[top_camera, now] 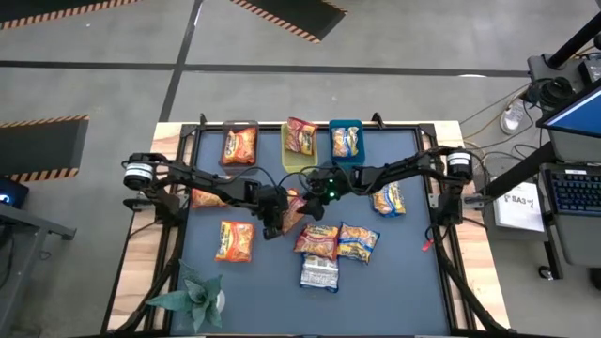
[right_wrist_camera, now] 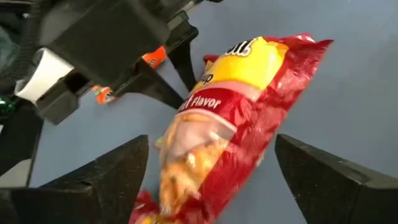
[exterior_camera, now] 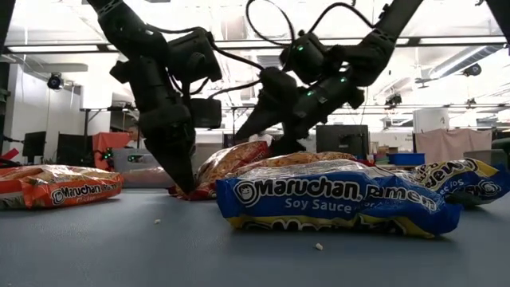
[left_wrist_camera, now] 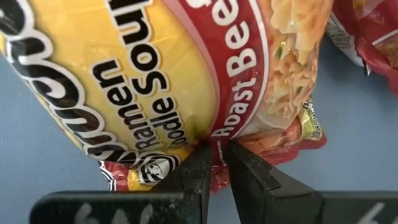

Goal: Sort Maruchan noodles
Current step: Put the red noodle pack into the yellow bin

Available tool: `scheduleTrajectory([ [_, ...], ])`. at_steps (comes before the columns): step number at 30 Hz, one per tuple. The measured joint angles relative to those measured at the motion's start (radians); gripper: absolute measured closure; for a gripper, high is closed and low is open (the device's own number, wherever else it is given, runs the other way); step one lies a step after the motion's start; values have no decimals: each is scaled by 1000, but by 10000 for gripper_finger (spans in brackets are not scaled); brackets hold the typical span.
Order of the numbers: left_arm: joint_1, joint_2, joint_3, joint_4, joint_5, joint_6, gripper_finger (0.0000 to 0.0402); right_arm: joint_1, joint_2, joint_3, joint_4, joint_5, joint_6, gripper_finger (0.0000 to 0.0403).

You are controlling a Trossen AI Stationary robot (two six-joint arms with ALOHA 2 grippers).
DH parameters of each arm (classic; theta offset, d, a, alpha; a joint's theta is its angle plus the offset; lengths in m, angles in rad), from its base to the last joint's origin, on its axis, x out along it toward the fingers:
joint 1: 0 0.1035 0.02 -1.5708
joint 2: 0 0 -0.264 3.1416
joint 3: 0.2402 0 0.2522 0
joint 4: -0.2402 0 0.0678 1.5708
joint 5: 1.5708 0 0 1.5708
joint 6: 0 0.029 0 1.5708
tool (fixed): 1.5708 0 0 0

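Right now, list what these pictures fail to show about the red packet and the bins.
- Red Roast Beef packet: high view, mostly covered by both arms.
- Left end effector: shut on that packet's edge; left wrist view, picture edges cut the packet's label.
- Right end effector: open around the packet; contact unclear.
- Three bins: high view, packet flavours too small to read.

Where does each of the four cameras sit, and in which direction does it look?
High: above, straight down; both arms, three bins.
Low: table height, level; both arms above the blue packet.
Left wrist: left gripper pinching the red Roast Beef packet.
Right wrist: right gripper open around that packet; left gripper beyond.
Shared: both wrist views show this packet.
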Motion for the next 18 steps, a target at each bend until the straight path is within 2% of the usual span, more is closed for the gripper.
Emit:
scheduleTrajectory([
  [4, 0, 1, -1, 10, -1, 0, 364, 0, 59, 44, -1, -3, 0, 52],
  [8, 0, 2, -2, 20, -2, 0, 364, 0, 92, 66, -2, -28, -3, 66],
  [12, -1, 3, -2, 38, -4, 0, 364, 0, 92, 69, 5, -30, -6, 103],
  [18, -1, -12, -1, 44, -3, 0, 364, 0, 76, 66, 0, -29, -41, 192],
])
